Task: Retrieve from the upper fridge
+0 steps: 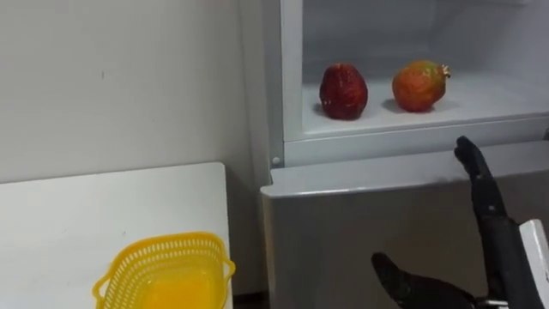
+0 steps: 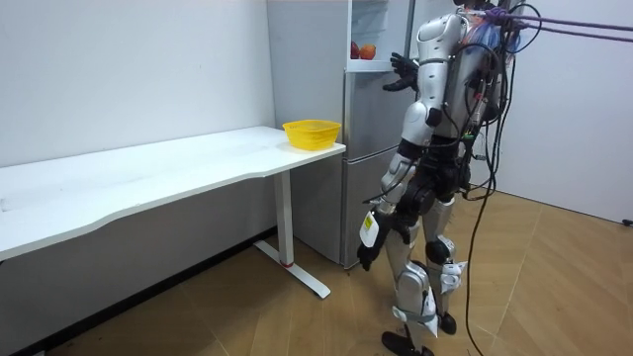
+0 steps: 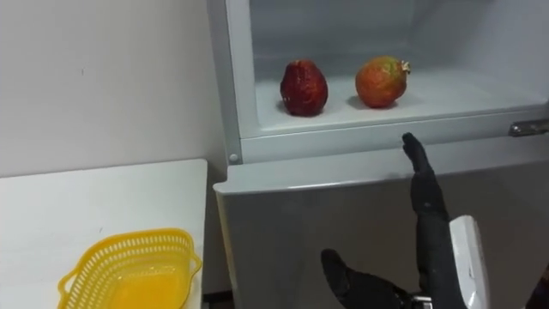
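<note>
Fridge is open; red fruit and orange fruit lie on its shelf; right hand hovers below, released and empty; grasping is not yet done.

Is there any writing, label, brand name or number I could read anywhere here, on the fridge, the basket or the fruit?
No text can be read in these pictures.
Fridge: plain grey front, no lettering or badge visible.
Yellow basket: no label.
Dark red fruit and orange fruit on the upper shelf: no stickers visible.
White table: bare of print.
</note>
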Available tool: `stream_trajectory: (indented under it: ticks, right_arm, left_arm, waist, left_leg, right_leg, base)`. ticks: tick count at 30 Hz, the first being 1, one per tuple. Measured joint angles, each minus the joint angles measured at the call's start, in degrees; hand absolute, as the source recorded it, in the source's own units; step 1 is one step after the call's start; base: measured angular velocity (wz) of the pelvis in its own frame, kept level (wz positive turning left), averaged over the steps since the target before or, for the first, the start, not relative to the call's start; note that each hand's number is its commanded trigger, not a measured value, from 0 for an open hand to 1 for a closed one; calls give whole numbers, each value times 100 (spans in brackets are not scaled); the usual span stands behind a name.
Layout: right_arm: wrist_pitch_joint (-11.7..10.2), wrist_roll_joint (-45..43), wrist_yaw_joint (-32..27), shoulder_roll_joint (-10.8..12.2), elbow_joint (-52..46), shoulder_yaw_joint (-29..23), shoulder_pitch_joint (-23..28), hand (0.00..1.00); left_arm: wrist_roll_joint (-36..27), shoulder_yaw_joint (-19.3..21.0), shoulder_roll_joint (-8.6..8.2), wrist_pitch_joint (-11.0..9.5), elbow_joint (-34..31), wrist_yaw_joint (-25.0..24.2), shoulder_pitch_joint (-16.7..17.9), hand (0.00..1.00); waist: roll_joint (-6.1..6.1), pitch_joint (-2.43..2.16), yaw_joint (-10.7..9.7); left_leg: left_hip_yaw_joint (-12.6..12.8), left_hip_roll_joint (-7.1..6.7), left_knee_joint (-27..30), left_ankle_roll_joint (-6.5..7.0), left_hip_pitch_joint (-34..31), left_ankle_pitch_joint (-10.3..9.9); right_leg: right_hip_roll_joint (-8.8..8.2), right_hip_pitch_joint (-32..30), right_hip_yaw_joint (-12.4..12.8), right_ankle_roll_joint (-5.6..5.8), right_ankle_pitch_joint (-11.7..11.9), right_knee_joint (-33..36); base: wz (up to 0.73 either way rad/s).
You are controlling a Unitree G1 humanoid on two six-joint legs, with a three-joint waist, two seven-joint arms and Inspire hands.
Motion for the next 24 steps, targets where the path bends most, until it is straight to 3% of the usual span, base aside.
stream_trajectory:
  ticks: [4, 9, 18, 24]
  right_arm:
    - [-43, -5, -173, -14, -3, -247, -289, 0]
    - [-43, -18, -371, -49, 0, -344, -503, 0]
    - [-46, 246, -558, -84, 5, -658, -1095, 0]
    - [-50, 268, -624, -380, 79, -649, -1193, 0]
  left_arm:
    - [36, 76, 2, 14, 0, -61, -3, 0]
    - [87, 84, 75, 74, -42, -188, -6, 0]
    - [105, 304, 84, 94, -12, -209, 155, 0]
    - [105, 298, 78, 124, -31, -179, 189, 0]
  waist:
    - [-51, 15, 15]
    - [-157, 67, 29]
    - [-352, 37, 73]
    - [-399, 63, 94]
  left_leg:
    - [5, 6, 5, -7, 3, 5]
    - [-50, 22, 10, -23, -4, 15]
    - [-204, 20, 41, -27, 15, 18]
    - [-300, 15, 35, -26, 5, 16]
  right_leg:
    - [4, 5, -5, -1, 1, -1]
    - [10, -1, -99, -13, 8, -5]
    - [-8, 114, -299, -15, 9, -8]
    - [-22, 181, -405, -16, 10, -3]
  base:
    - [2]
    - [3]
    - [8]
    - [9]
